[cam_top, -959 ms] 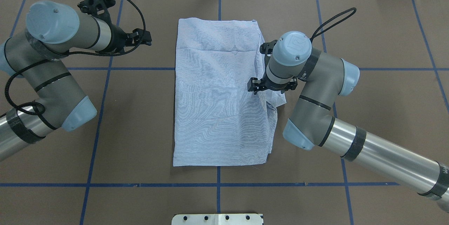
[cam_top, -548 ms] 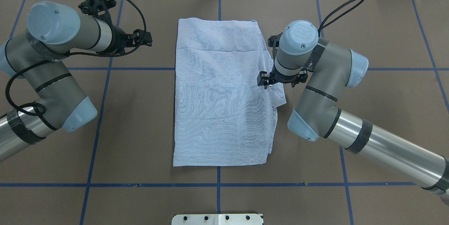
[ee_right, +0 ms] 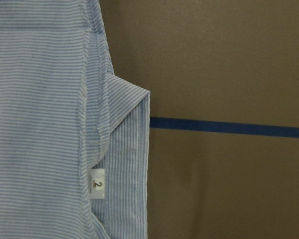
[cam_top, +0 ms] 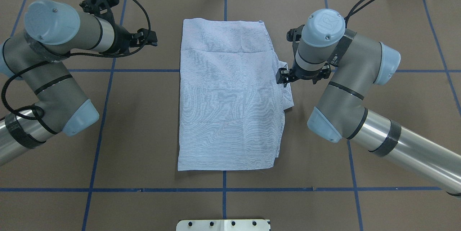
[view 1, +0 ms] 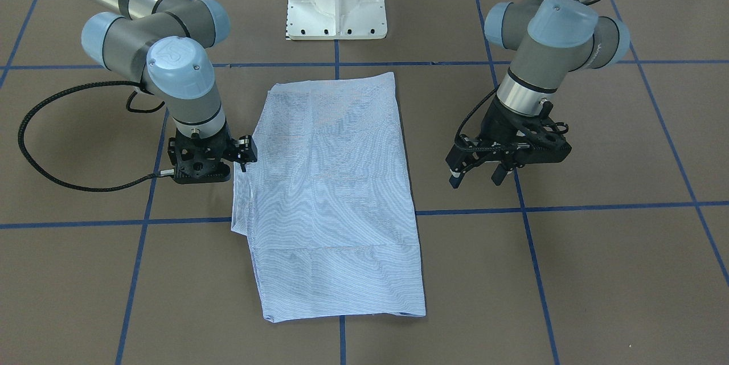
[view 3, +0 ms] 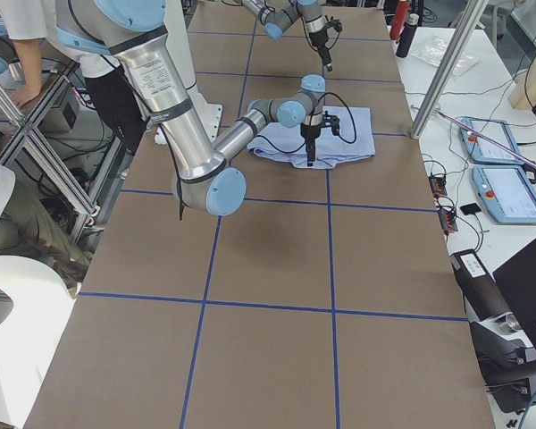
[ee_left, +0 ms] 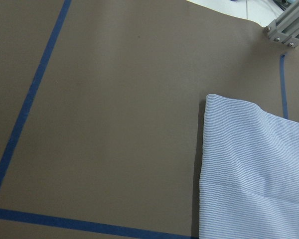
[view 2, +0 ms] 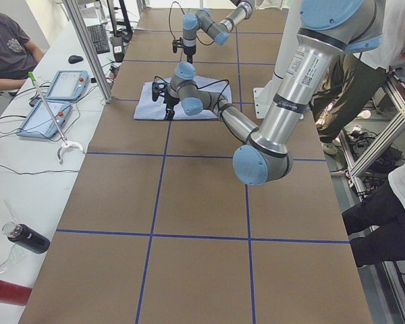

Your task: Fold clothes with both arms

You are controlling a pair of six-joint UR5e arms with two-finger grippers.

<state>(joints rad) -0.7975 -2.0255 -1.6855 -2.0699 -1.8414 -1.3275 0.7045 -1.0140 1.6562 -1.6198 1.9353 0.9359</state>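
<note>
Brown counter [cam_top: 144, 133] taped in blue squares, striped shirt [cam_top: 227, 97] folded flat at its middle.
I see my left fingers [view 1: 454, 179] spread, hovering well apart from the cloth; my right fingers [cam_top: 280, 79] hang at the shirt's edge, open and empty.

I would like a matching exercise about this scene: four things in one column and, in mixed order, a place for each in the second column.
Things:
1. light blue-and-white striped shirt
2. left black two-finger gripper
3. right black two-finger gripper
4. small white label printed "2"

Places:
A. over the shirt's side edge
B. on the striped cloth, beside a fold
C. flat on the middle of the brown table
D. over bare table, apart from the shirt

Pairs: 1-C, 2-D, 3-A, 4-B.
</note>
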